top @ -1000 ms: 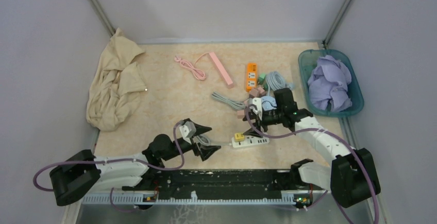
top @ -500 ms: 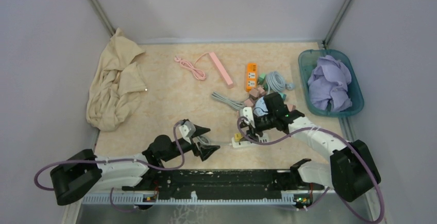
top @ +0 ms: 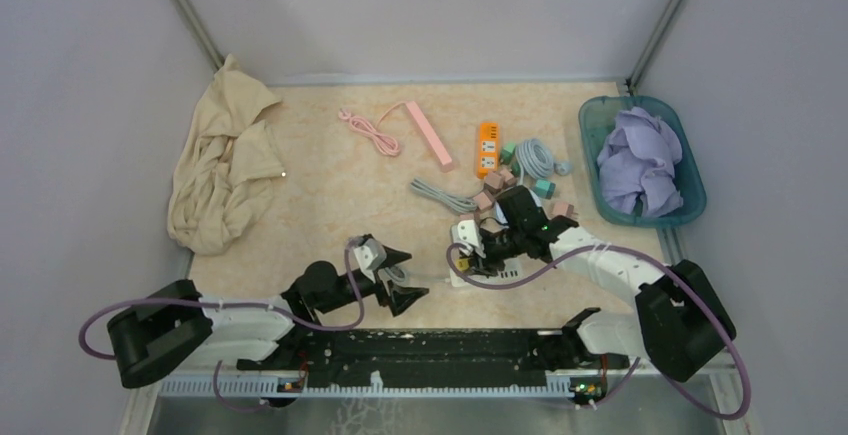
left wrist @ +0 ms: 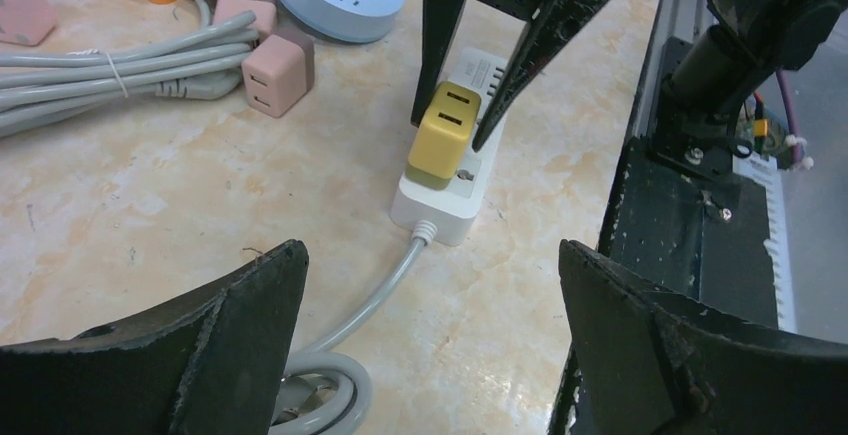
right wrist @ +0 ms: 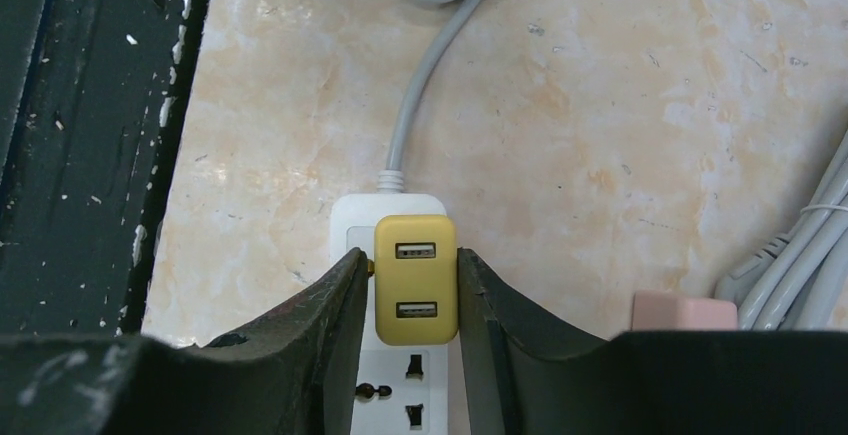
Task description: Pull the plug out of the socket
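The right end effector (right wrist: 412, 260) has moved onto the socket (right wrist: 388, 211), pinching the yellow plug (right wrist: 416, 282); left end effector (left wrist: 428, 255) spread.

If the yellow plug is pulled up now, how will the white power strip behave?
The white power strip looks light and nothing pins it down, so it may lift with the yellow plug. Its grey cable looks floppy and will probably not hold it back.
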`<state>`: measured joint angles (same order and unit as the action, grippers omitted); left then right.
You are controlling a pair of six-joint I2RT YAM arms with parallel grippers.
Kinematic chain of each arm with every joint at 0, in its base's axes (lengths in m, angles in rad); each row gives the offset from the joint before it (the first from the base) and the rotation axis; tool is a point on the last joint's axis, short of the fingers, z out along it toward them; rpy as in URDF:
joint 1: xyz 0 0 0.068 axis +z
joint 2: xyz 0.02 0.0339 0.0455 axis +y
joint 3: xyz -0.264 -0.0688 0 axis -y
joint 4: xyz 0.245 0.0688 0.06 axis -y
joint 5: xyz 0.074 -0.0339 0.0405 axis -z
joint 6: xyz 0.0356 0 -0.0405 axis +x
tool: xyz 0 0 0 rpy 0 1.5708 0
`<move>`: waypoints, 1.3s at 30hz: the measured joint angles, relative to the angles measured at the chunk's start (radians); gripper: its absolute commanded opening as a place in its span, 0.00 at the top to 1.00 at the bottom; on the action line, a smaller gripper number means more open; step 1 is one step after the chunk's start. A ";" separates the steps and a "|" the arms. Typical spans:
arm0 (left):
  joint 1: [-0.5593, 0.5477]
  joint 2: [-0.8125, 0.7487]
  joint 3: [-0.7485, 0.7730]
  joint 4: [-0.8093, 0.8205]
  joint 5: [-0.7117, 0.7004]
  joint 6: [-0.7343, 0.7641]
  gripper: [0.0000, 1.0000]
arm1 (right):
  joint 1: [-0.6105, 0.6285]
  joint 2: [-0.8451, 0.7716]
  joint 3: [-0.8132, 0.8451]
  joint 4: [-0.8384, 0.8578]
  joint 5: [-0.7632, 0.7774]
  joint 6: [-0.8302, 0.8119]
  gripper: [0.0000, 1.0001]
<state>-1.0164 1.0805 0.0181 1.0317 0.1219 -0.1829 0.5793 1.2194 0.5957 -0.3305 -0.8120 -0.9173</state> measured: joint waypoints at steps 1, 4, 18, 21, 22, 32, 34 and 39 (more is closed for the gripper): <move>0.000 0.014 0.000 0.011 0.011 0.010 0.00 | 0.004 0.003 0.000 0.000 0.008 -0.005 0.67; 0.000 0.063 0.004 0.039 0.048 0.050 0.01 | 0.012 0.005 0.001 0.002 0.019 -0.018 0.75; -0.053 0.441 0.194 0.133 0.130 0.338 0.02 | 0.016 0.018 0.015 -0.011 0.018 -0.026 0.96; -0.055 0.529 0.229 0.162 0.127 0.372 0.02 | 0.016 0.019 0.015 -0.011 0.018 -0.026 0.96; -0.055 0.558 0.236 0.178 0.125 0.380 0.03 | 0.016 0.019 0.015 -0.011 0.018 -0.026 0.96; -0.055 0.769 0.285 0.323 0.122 0.379 0.15 | 0.016 0.019 0.016 -0.012 0.018 -0.026 0.96; -0.055 0.793 0.290 0.350 0.123 0.372 0.16 | 0.016 0.019 0.016 -0.012 0.018 -0.026 0.96; -0.055 0.817 0.302 0.389 0.126 0.355 0.18 | 0.016 0.019 0.016 -0.012 0.018 -0.026 0.96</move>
<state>-1.0718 1.8973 0.3199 1.4208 0.2478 0.1722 0.5957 1.2385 0.6117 -0.3428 -0.7944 -0.9436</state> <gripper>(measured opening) 0.833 0.313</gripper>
